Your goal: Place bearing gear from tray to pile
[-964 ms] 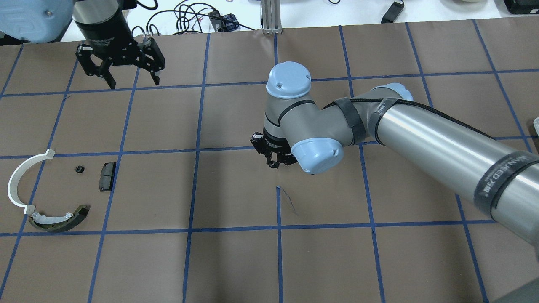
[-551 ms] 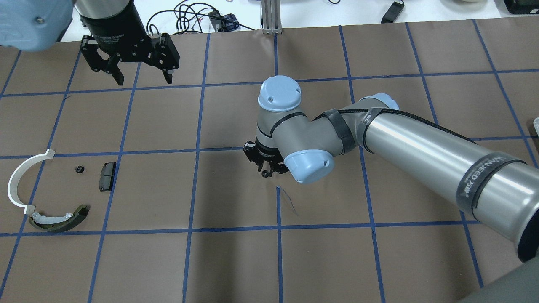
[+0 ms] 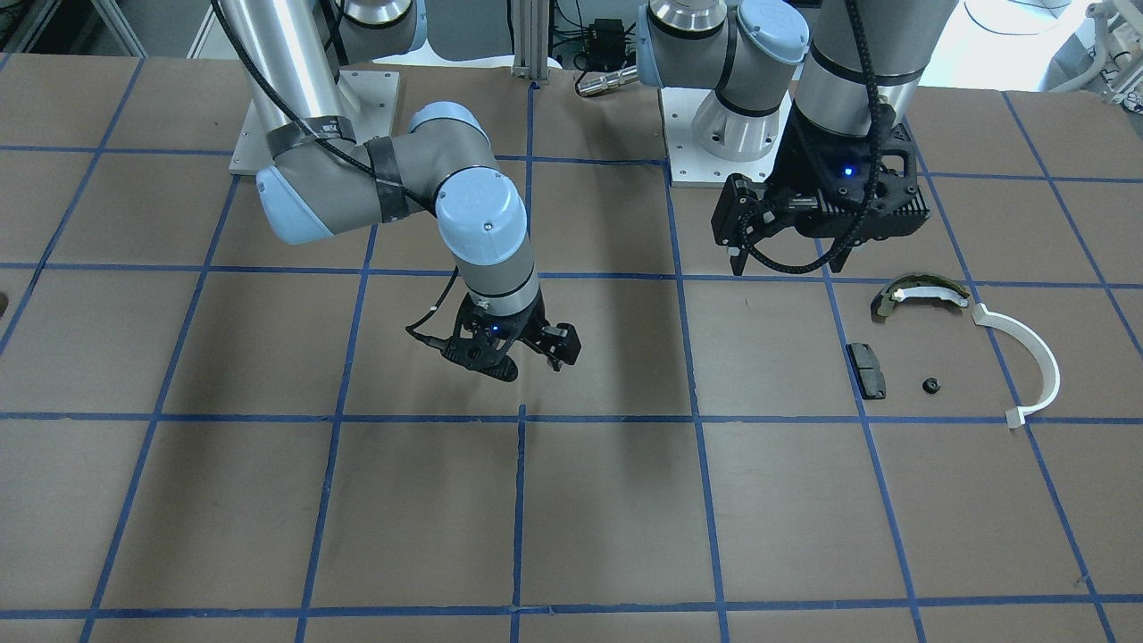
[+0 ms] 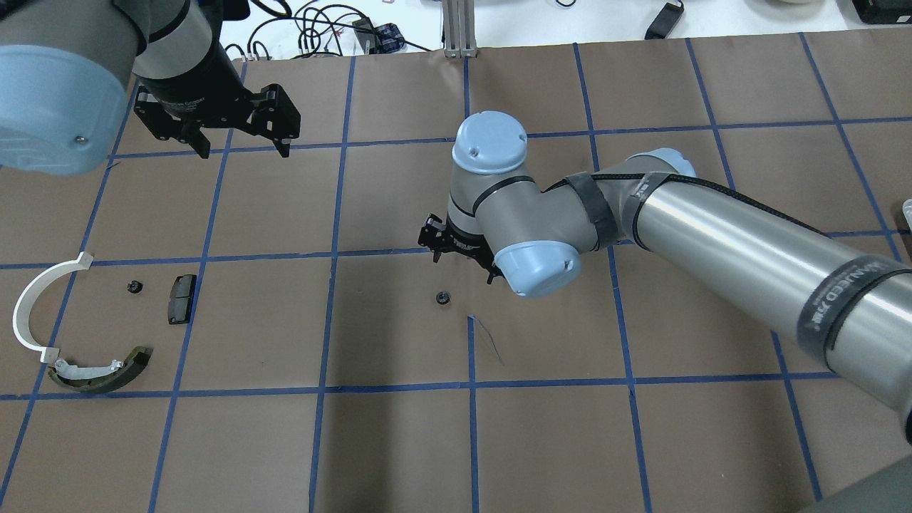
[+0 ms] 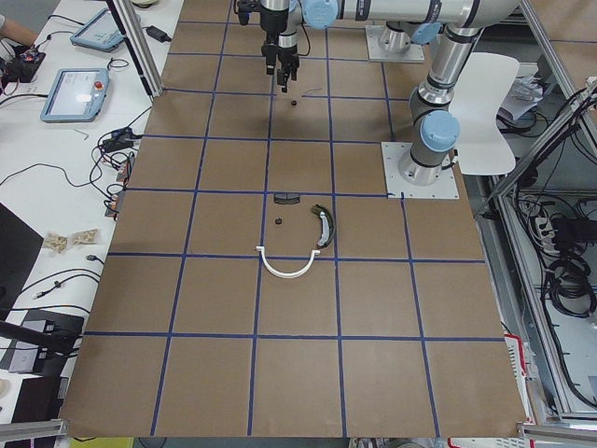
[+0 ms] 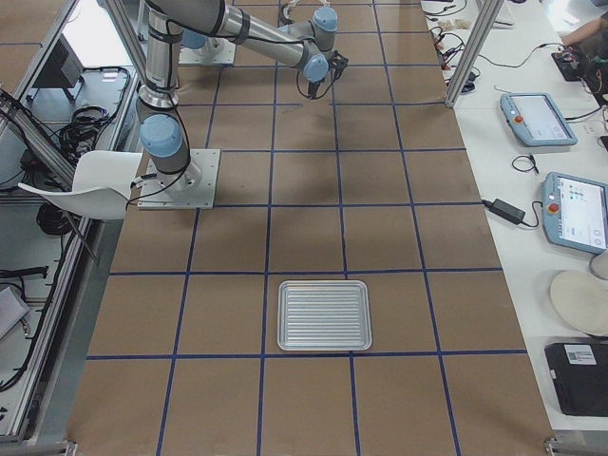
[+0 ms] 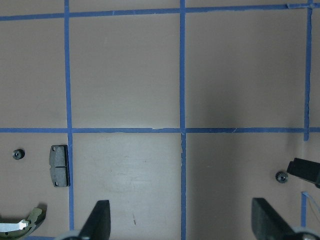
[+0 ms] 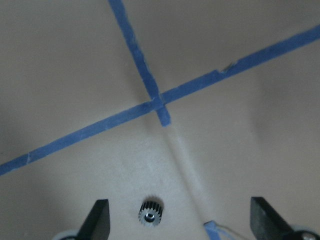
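Logging the pile (image 4: 182, 298) at near left of the desk (image 4: 399, 442), we find the bearing gear (image 4: 442, 297) loose mid-desk, well apart from it; carrying it over calls, we judge, for a centred, vertical pinch. Right fingers (image 8: 100, 220): spread wide, empty, hovering above the gear. Left fingers (image 7: 99, 222), farther back: spread, holding nothing.

Opened the black two-finger right gripper (image 8: 182, 220), leaving the small dark toothed bearing gear (image 4: 442, 298) loose on the brown paper (image 4: 399, 442). Shifted the black left gripper (image 4: 244, 147) slightly.
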`<action>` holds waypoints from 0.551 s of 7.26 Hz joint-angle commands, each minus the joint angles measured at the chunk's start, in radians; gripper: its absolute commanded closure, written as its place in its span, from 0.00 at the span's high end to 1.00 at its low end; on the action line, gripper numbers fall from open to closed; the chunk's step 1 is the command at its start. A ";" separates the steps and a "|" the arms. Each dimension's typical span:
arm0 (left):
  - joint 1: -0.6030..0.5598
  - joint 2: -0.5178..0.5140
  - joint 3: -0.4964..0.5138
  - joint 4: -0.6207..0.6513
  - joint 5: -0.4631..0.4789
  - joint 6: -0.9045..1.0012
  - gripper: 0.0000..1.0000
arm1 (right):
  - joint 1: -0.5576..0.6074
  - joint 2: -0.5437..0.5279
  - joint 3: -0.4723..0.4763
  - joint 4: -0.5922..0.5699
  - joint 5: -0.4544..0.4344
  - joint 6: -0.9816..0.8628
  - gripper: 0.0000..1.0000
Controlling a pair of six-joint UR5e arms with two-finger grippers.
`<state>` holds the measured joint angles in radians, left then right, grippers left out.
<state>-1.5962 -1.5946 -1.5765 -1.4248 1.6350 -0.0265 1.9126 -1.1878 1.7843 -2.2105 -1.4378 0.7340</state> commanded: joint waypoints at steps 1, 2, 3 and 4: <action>0.004 0.002 -0.005 -0.025 -0.055 -0.036 1.00 | -0.189 -0.129 -0.008 0.146 -0.009 -0.286 1.00; 0.002 -0.027 -0.013 -0.031 -0.046 -0.046 1.00 | -0.277 -0.210 -0.008 0.282 -0.012 -0.414 1.00; 0.001 -0.082 -0.032 -0.017 -0.047 -0.055 1.00 | -0.347 -0.292 -0.011 0.387 -0.042 -0.521 1.00; -0.002 -0.144 -0.037 -0.004 -0.047 -0.058 1.00 | -0.386 -0.352 -0.011 0.429 -0.102 -0.600 1.00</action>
<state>-1.5953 -1.6688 -1.6026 -1.4417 1.5887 -0.0765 1.5963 -1.4522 1.7745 -1.8706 -1.4833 0.2544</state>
